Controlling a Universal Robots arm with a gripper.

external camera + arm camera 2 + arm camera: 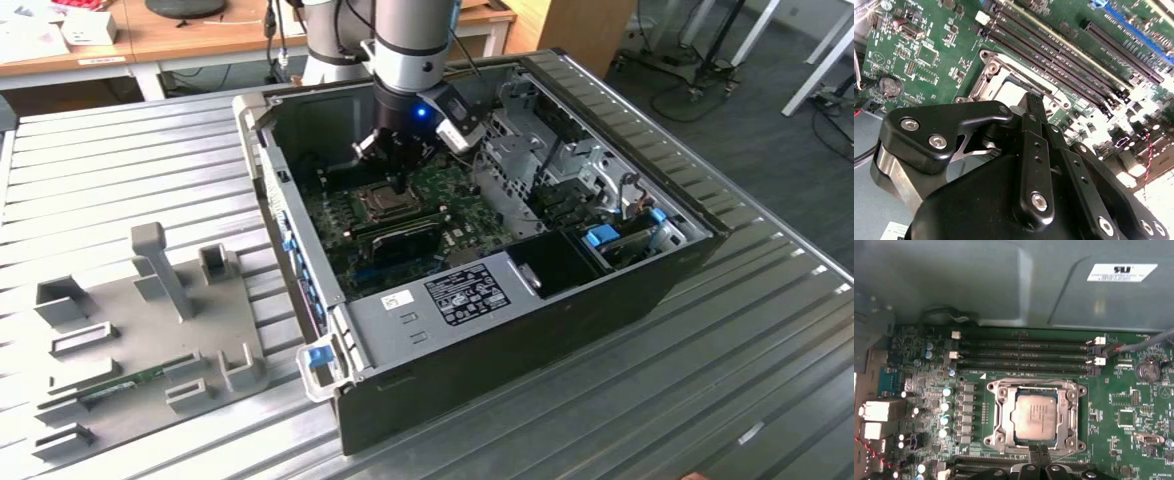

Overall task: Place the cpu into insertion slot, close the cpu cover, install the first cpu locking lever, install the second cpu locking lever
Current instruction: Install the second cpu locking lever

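The cpu (1036, 414), a flat square chip with a grey metal top, lies in the insertion slot (992, 441) on the green board. Around it lies the cpu cover (999, 415), a silvery frame that looks flat, with the chip showing through its window. A thin wire lever (1034, 385) runs along the socket edge nearest the memory slots. My gripper (1039, 454) is at the opposite socket edge, its two black fingers pressed together. In the second wrist view the gripper (1034, 102) reaches the cpu (1010, 92). In the exterior view the gripper (396, 170) hangs inside the case over the insertion slot (387, 203).
Long black memory slots (1024, 352) lie beside the socket, and a coin battery (1146, 371) sits nearby. The open computer case (274, 190) walls in the board, with a metal drive cage (534, 160) at the exterior view's right. A grey fixture plate (147, 320) stands on the ribbed table.
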